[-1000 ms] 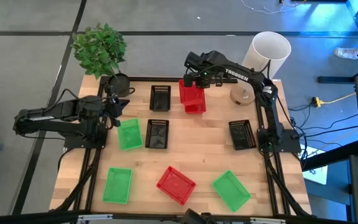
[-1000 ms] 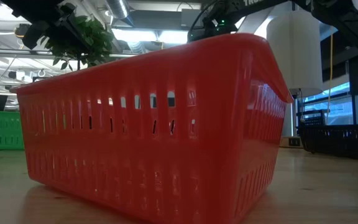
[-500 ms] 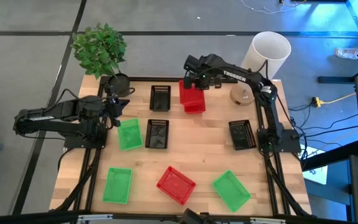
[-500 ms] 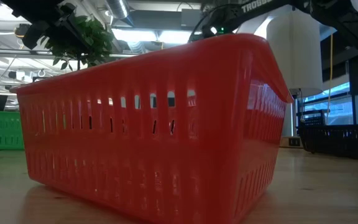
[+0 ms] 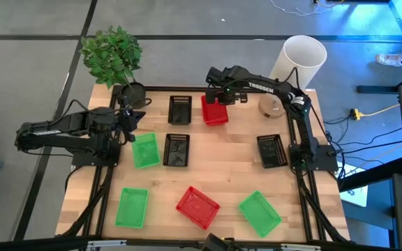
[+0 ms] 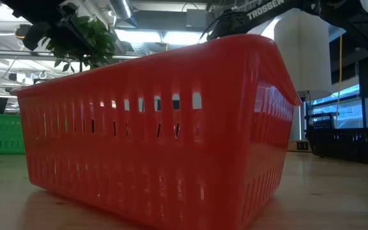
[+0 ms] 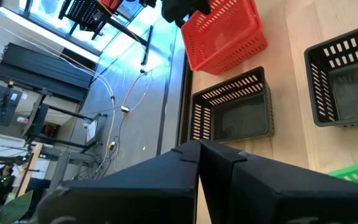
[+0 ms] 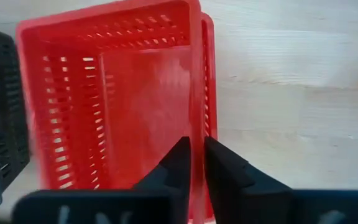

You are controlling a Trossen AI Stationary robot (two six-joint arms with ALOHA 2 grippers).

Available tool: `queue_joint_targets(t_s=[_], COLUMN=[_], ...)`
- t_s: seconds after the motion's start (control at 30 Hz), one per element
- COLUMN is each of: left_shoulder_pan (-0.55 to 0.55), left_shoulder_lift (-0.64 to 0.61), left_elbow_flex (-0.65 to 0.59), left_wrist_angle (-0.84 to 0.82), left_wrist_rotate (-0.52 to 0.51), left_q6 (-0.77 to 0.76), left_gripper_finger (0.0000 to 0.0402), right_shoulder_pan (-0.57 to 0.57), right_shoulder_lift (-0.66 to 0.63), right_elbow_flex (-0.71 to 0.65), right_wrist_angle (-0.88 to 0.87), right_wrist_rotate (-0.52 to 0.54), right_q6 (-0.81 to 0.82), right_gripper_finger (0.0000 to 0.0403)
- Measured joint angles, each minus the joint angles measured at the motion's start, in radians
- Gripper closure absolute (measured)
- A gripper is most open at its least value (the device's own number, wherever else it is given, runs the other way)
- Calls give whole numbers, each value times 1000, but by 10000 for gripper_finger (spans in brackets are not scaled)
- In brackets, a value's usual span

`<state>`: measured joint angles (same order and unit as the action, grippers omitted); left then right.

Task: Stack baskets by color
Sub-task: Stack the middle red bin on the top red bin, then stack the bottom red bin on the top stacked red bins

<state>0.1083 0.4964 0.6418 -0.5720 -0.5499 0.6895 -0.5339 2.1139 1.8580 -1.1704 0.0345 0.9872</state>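
Note:
My right gripper (image 5: 218, 96) points down at the table's far middle, shut on a red basket (image 8: 123, 93). A second red rim (image 8: 211, 74) shows just outside that basket. Another red basket (image 5: 197, 207) lies near the front edge and fills the low view (image 6: 152, 128). Three black baskets (image 5: 180, 109) (image 5: 176, 150) (image 5: 272, 150) and three green ones (image 5: 145, 150) (image 5: 132, 207) (image 5: 259, 213) lie singly on the table. My left gripper (image 7: 199, 155) waits shut at the left (image 5: 128, 129), holding nothing. My right gripper pinches one long side wall (image 8: 196, 118) of the red basket, one finger (image 8: 179, 163) inside and the other (image 8: 221, 169) outside. It comes from above, pointing down. The basket sits level, open side up, inside the second red rim.
A potted plant (image 5: 114, 56) stands at the far left corner, and a tall white lampshade (image 5: 302, 56) and a round wooden base (image 5: 272, 106) at the far right. Bare wood lies between the baskets in the middle (image 5: 222, 164).
My right gripper has gone down with the red basket, which has sunk from above the table into the second red one at the far middle.

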Motion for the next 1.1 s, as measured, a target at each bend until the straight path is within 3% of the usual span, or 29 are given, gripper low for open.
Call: queue_joint_targets(t_s=[0.3, 0.67, 0.83, 1.03, 1.1], left_shoulder_pan=[0, 0, 0, 0, 0], left_shoulder_lift=[0, 0, 0, 0, 0], left_elbow_flex=[0, 0, 0, 0, 0], left_wrist_angle=[0, 0, 0, 0, 0], left_wrist_rotate=[0, 0, 0, -9, -6], left_q6=[0, 0, -6, -31, -87], left_gripper_finger=[401, 401, 401, 401, 401], right_shoulder_pan=[1, 7, 60, 225, 283], right_shoulder_lift=[0, 0, 0, -1, -9], right_elbow_flex=[0, 107, 252, 479, 498], right_wrist_angle=[5, -36, -76, -201, -243], right_wrist_rotate=[-3, 88, 89, 121, 127], right_q6=[-4, -6, -205, -493, -601], right_gripper_finger=[313, 309, 309, 309, 309])
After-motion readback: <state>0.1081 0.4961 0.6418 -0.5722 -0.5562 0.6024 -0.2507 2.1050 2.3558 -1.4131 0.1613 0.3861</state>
